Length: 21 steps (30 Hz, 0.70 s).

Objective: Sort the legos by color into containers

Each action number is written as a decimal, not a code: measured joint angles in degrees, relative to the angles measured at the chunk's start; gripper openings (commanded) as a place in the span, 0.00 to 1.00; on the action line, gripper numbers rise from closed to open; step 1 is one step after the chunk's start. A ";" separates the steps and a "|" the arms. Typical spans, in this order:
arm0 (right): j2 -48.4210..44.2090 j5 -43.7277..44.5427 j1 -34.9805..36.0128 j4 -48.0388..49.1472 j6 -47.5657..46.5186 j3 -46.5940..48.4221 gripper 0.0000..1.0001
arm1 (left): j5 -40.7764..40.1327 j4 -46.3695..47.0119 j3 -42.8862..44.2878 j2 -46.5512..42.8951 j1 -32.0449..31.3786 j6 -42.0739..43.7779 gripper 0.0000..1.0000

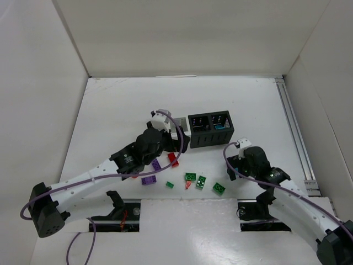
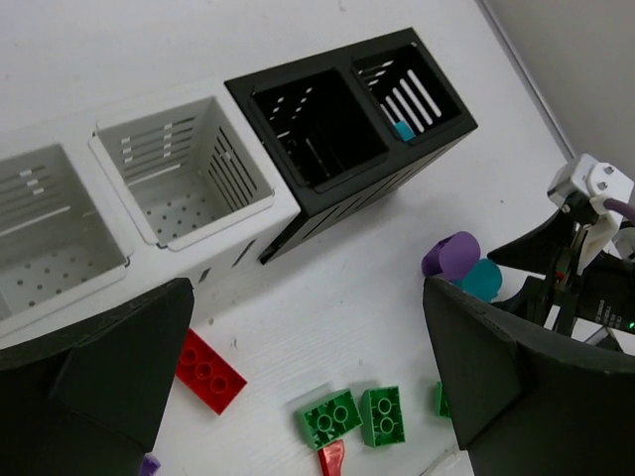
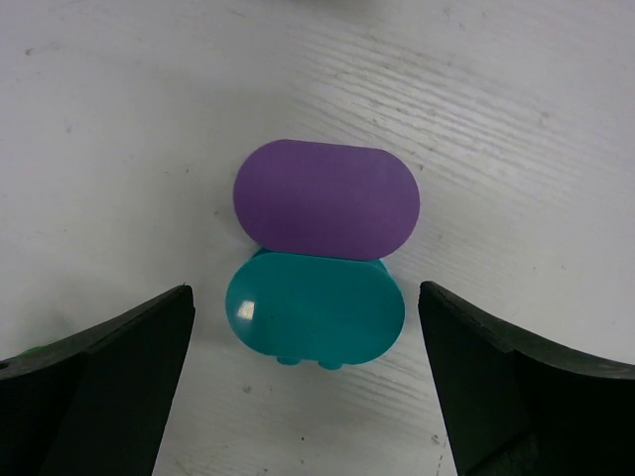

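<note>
Claws both wide open, holding nothing: right claw [image 3: 308, 372] low around teal round piece [image 3: 316, 312] touching purple round piece [image 3: 325, 201], set to pinch; left claw [image 2: 308, 357] above red brick [image 2: 210, 370] and green bricks [image 2: 352, 416]. Farther back, four bins [image 2: 347, 203] in a row, one for each color, small teal lego [image 2: 402, 130] already inside far black one.

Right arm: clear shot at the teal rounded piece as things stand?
Probably yes. The right gripper is open with a finger either side of the teal piece, nothing between. The purple piece sits against it and may get nudged.
</note>
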 measured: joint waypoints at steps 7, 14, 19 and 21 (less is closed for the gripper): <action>3.15 3.54 0.66 2.40 5.29 -1.64 0.88 | -0.70 -1.40 -0.39 0.35 0.00 -2.38 1.00; 7.93 4.83 1.16 7.04 6.64 -1.62 0.61 | -0.70 -1.42 -0.39 0.61 0.00 -2.89 1.00; 6.19 5.07 2.32 4.44 6.93 -1.29 0.48 | -0.68 -1.42 -0.39 0.61 0.00 -2.99 1.00; 4.07 4.94 3.06 1.99 5.86 -0.55 0.48 | -0.31 -1.42 -0.39 0.59 0.00 -2.95 1.00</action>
